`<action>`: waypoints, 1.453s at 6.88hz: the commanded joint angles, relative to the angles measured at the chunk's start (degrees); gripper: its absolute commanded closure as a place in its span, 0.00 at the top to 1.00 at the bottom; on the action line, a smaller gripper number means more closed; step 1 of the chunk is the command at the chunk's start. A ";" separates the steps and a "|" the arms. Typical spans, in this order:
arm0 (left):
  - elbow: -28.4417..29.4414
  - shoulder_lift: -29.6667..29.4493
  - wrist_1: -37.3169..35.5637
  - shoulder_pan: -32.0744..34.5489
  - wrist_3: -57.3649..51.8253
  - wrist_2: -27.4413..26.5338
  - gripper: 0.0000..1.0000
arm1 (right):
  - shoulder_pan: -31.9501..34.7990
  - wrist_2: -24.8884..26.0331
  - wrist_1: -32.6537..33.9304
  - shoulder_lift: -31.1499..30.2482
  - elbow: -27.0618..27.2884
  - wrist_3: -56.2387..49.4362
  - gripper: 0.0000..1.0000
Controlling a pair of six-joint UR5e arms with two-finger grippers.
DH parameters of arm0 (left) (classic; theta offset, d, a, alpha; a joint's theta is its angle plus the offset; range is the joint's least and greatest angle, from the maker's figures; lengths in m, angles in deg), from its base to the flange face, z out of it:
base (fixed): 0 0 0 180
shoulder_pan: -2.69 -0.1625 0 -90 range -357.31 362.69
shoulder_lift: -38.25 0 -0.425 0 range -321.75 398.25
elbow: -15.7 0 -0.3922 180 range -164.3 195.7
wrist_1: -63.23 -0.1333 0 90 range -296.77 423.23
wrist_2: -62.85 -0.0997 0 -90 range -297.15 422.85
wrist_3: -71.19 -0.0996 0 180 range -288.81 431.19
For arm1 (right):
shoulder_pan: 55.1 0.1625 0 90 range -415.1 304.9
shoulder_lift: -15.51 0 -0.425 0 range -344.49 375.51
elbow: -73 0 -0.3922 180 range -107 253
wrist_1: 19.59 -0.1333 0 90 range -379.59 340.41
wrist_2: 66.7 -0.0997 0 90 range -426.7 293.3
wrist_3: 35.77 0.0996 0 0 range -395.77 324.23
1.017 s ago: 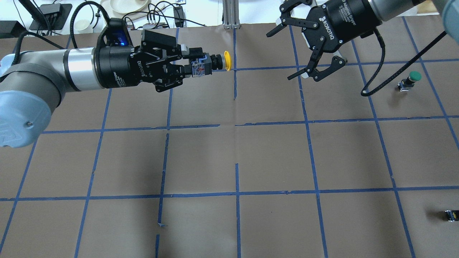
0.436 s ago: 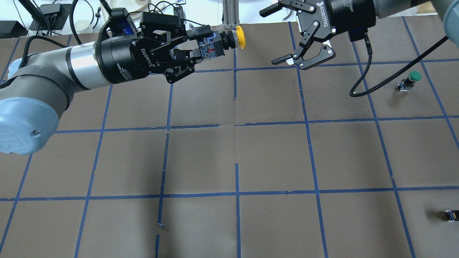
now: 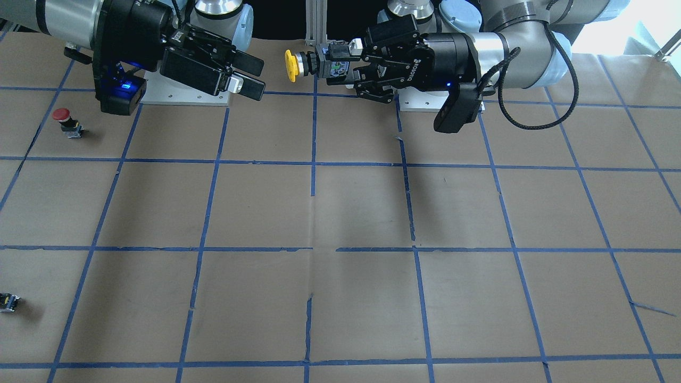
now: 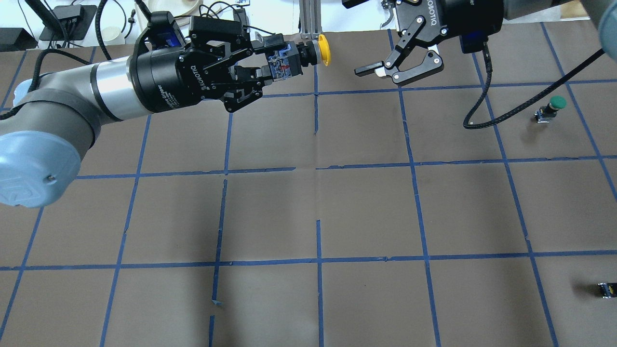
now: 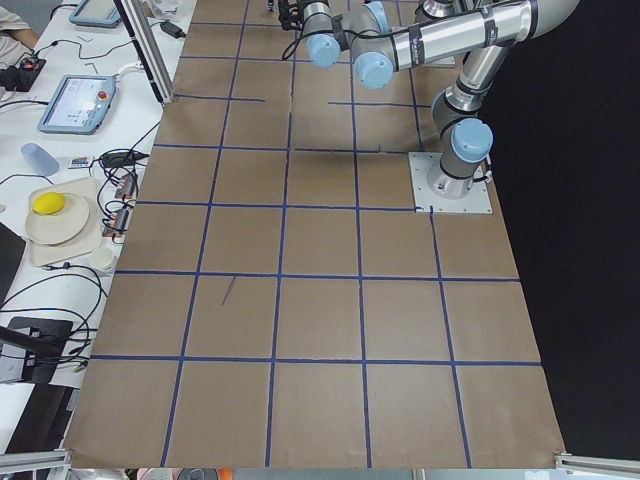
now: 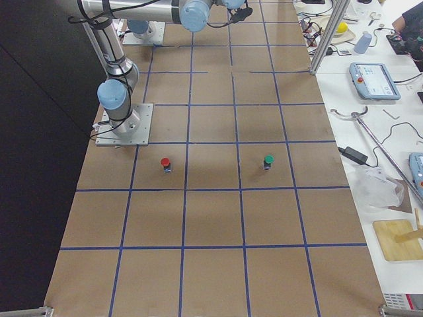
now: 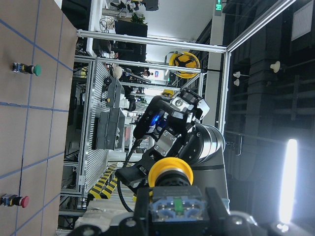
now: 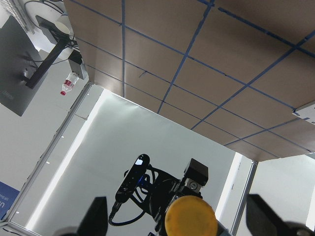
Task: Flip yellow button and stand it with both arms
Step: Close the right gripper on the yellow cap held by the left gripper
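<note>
Holding the yellow button (image 4: 302,56) level in the air close by the upright metal post (image 4: 308,17) at the table's (image 4: 366,207) far edge, the left hand (image 4: 272,60) is clamped on the button's blocky body, with the round yellow cap pointing sideways toward the right hand (image 4: 353,37). That right hand hangs just past the post on the other side, its two fingers spread wide apart, gripping nothing and not touching the cap. A green-capped button (image 4: 550,109) stands on the table well off to the robot's right of the post.

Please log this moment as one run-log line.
left claw: shut on yellow button, airborne | right claw: open, facing it, no contact
</note>
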 commanded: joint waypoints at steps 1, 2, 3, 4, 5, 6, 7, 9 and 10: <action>-0.09 -0.14 -0.09 0.00 -0.17 0.00 0.18 | 1.75 -0.61 -0.01 -0.14 2.03 0.58 1.00; 0.00 -0.14 -0.09 0.00 0.00 0.00 0.18 | 2.10 -0.70 0.00 -0.14 2.39 0.67 1.00; -0.09 -0.14 -0.09 0.00 -0.26 0.09 0.18 | 3.06 -1.66 0.08 -0.06 2.39 1.28 1.00; -0.09 -0.14 -0.09 0.00 -0.35 0.09 0.18 | 3.86 -1.75 0.35 0.03 2.31 2.68 1.00; -0.09 0.03 -0.09 0.00 -0.27 0.09 0.18 | 3.86 -1.67 0.35 -0.23 1.96 3.21 1.00; -0.18 0.03 -0.09 0.00 -0.35 0.09 0.18 | 3.78 -1.58 0.35 -0.41 1.78 3.30 0.96; -0.18 0.03 -0.09 0.00 -0.35 0.09 0.18 | 3.51 -1.67 0.35 -0.50 1.78 3.30 0.85; -0.18 0.03 0.00 0.09 -0.35 0.09 0.18 | 3.43 -1.84 0.26 -1.28 1.95 3.22 0.54; -0.18 0.12 0.00 0.00 -0.27 0.09 0.18 | 3.51 -1.84 0.26 -1.64 2.30 3.22 0.34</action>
